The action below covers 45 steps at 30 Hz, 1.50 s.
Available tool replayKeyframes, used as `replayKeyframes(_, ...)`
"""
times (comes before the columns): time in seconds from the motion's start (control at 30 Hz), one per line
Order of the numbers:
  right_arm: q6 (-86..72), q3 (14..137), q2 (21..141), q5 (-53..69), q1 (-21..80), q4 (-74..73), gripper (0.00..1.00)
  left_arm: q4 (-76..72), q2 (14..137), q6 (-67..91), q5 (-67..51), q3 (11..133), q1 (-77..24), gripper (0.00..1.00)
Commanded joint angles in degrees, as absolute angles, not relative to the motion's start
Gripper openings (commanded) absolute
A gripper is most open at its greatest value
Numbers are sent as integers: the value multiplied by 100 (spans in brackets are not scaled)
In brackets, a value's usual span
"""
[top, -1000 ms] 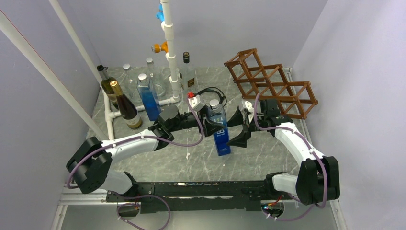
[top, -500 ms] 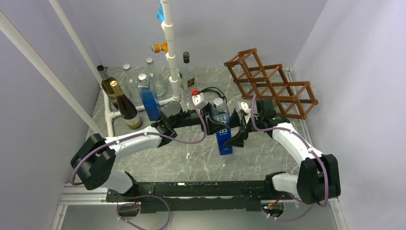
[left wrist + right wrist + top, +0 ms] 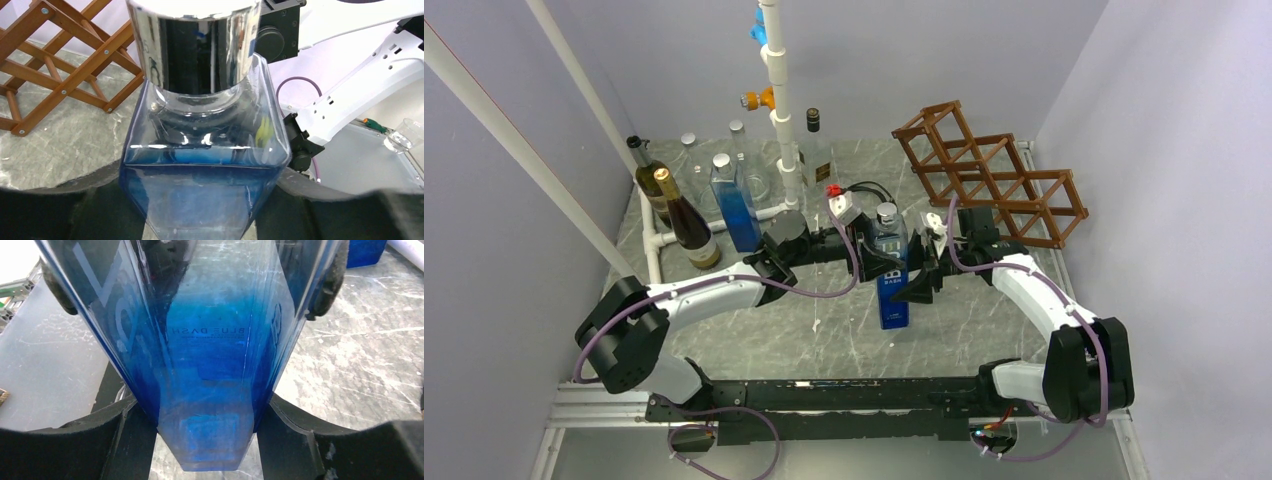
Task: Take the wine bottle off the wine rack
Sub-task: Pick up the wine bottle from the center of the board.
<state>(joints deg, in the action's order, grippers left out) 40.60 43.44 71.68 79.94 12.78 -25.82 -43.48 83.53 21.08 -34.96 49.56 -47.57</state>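
The grey marbled table [image 3: 824,340] carries everything. The wine rack [image 3: 989,175], a reddish-brown wooden frame of diamond-set cells, sits at the far right corner of the surface with every cell open and unfilled; the left wrist view shows part of it [image 3: 65,65] behind the bottle. The left arm [image 3: 704,295] and right arm [image 3: 1044,295] reach in from the near edge and meet around the middle of the surface. A white pipe stand [image 3: 782,110] rises at the far edge, and a group of spare bottles [image 3: 686,225] stands by the far left corner.

The wine bottle [image 3: 890,285], square-sided and blue, is upright at the middle of the surface, well apart from the rack. Whether its base touches the surface is hard to judge from above.

The left gripper [image 3: 864,250] is opening around the bottle's upper body [image 3: 205,185] just under the shoulder. The right gripper [image 3: 919,285] clamps the lower body [image 3: 210,355] from the opposite side, its dark fingers [image 3: 285,440] pressed to the glass.

A silver cap [image 3: 192,45] tops the bottle.
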Motion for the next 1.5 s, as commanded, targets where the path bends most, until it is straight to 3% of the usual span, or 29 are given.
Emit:
replayKeyframes(0.0, 4493, 4571, 7153, 8530, 1341, -2808, 8, -5854, 8029, 2590, -2889, 5102, -4748, 74)
replayKeyframes(0.13, 4509, 4581, 7158, 8564, 1336, -2838, 7, -5879, 7945, 2678, -2831, 5069, -4727, 98)
replayKeyframes(0.17, 4516, 4580, 7161, 8577, 1336, -2846, 7, -5853, 7926, 2668, -2843, 5083, -4722, 99)
replayKeyframes(0.93, 4781, 4645, 7164, 9030, 1159, -3156, 6, -5081, 7935, 2637, -3559, 5022, -4508, 99)
replayKeyframes(1.2, 4925, 4658, 7165, 9017, 1135, -3263, 6, -5002, 8081, 2827, -3636, 5041, -4509, 92)
replayKeyframes(1.47, 4983, 4667, 7183, 9033, 1125, -3321, 6, -4903, 8000, 2729, -3485, 4923, -4499, 97)
